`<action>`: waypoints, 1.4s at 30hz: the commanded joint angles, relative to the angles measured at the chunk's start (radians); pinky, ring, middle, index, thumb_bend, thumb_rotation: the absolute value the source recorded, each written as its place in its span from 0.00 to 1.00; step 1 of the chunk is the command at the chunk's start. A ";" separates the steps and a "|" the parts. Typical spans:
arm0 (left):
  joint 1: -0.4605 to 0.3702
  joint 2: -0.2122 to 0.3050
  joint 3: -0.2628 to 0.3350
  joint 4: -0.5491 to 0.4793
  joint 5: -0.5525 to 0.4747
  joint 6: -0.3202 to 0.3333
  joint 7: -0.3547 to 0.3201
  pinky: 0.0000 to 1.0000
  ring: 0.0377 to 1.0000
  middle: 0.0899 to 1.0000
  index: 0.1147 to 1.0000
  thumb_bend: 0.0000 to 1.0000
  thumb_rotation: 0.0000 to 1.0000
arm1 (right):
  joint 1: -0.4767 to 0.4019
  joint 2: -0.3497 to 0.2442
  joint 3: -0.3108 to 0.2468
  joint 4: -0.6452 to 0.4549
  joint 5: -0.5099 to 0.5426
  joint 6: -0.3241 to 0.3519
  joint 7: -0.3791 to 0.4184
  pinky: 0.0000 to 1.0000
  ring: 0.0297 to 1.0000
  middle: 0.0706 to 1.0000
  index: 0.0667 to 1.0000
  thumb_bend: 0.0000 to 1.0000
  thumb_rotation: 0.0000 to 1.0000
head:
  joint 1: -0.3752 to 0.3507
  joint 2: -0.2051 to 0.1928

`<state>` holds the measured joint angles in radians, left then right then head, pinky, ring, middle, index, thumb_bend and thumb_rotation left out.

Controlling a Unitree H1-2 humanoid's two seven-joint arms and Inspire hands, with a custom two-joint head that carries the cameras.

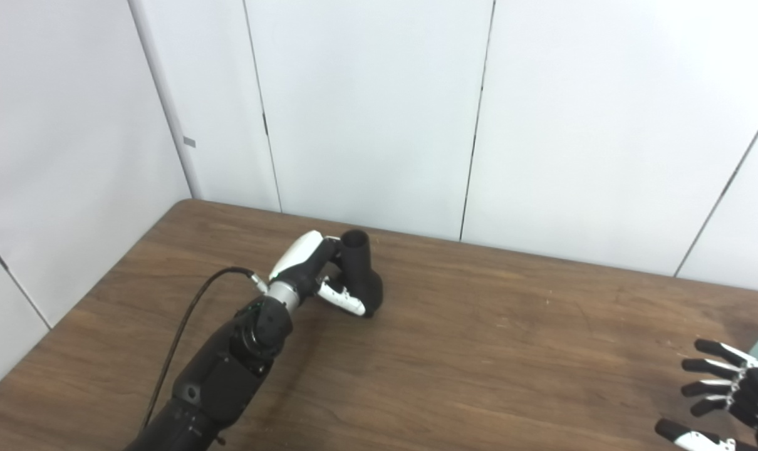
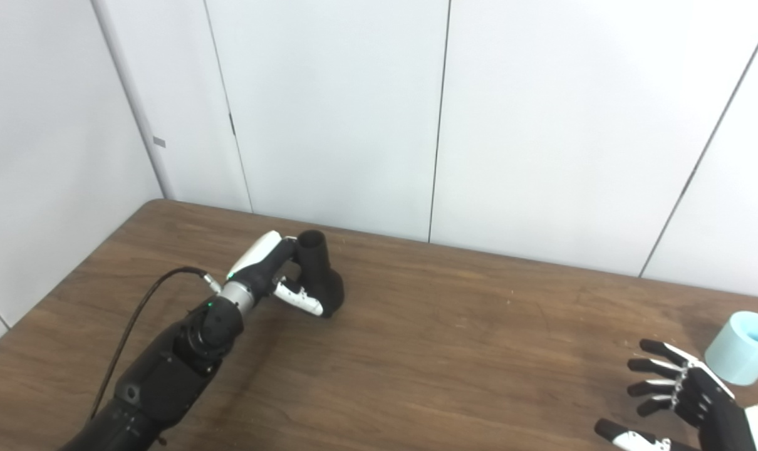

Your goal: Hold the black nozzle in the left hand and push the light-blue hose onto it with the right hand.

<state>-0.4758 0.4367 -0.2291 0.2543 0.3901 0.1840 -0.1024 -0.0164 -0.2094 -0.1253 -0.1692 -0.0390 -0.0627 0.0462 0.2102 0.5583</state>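
Nearest, at the lower right edge, the black-and-white right hand (image 2: 686, 401) hovers over the dark brown wooden table (image 2: 479, 351), fingers spread wide and holding nothing. Just beyond its knuckles, not touching them, lies the short light-blue cylindrical hose piece (image 2: 743, 346), open end tilted upward. Farther off, well apart to the left, the left hand (image 1: 319, 275) is curled around the black plastic nozzle (image 1: 361, 269), whose round mouth points up; its base seems to rest on the table, though shadow blurs that. White wall panels (image 1: 366, 113) stand behind.
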 commanded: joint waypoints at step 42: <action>0.052 -0.226 -0.290 -0.158 0.093 -0.166 -0.216 1.00 0.61 0.46 0.40 0.52 0.00 | -0.063 0.072 0.041 -0.185 -0.084 0.157 -0.059 0.42 0.53 0.61 0.69 0.67 0.00 | -0.238 0.090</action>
<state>-0.4229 0.2200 -0.4858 0.0754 0.4517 0.0222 -0.2770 -0.0521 -0.1398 -0.0772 -0.3067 -0.1279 0.1036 -0.0042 -0.0184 0.6443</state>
